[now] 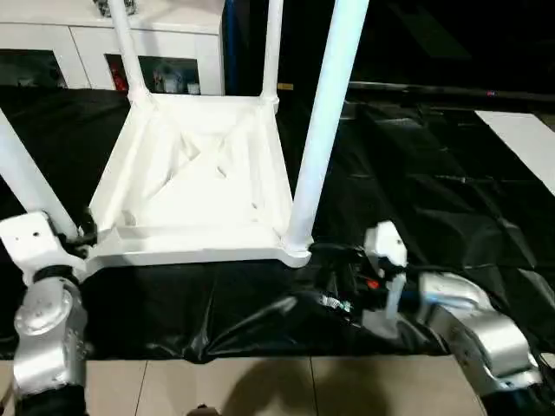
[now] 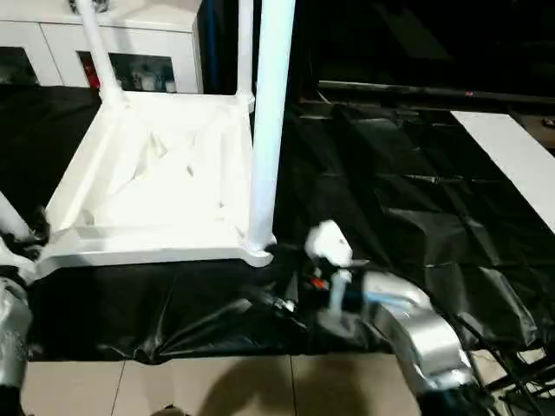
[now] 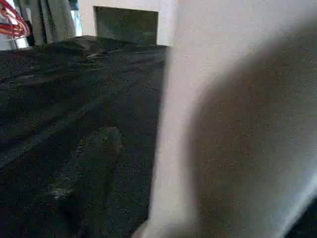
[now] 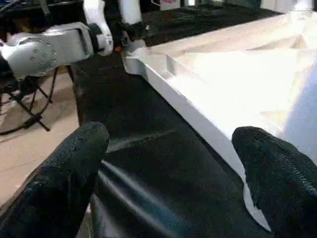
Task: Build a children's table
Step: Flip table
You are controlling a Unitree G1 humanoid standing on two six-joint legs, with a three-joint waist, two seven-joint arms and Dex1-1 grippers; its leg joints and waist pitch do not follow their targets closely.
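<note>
The children's table lies upside down on a black sheet, its white ribbed underside [image 1: 195, 186] facing up. Three white legs stand upright in corner sockets: far left [image 1: 124, 43], far right [image 1: 272, 43] and near right [image 1: 325, 113]. Another leg [image 1: 30, 178] leans outward to the left from the near left corner. My left gripper [image 1: 85, 232] sits right at that leg's base, and the left wrist view has the leg [image 3: 233, 119] very close. My right gripper [image 4: 173, 168] hovers low over the sheet beside the near right corner [image 1: 297, 251], open, with nothing between its fingers.
The black sheet [image 1: 416, 191] covers a raised work table under the children's table. A white cabinet [image 1: 87, 43] stands behind. A white panel [image 1: 525, 139] lies at the far right. Tiled floor [image 1: 260, 386] shows below the sheet's near edge. A dark stand's feet [image 4: 25, 109] rest on the tiles.
</note>
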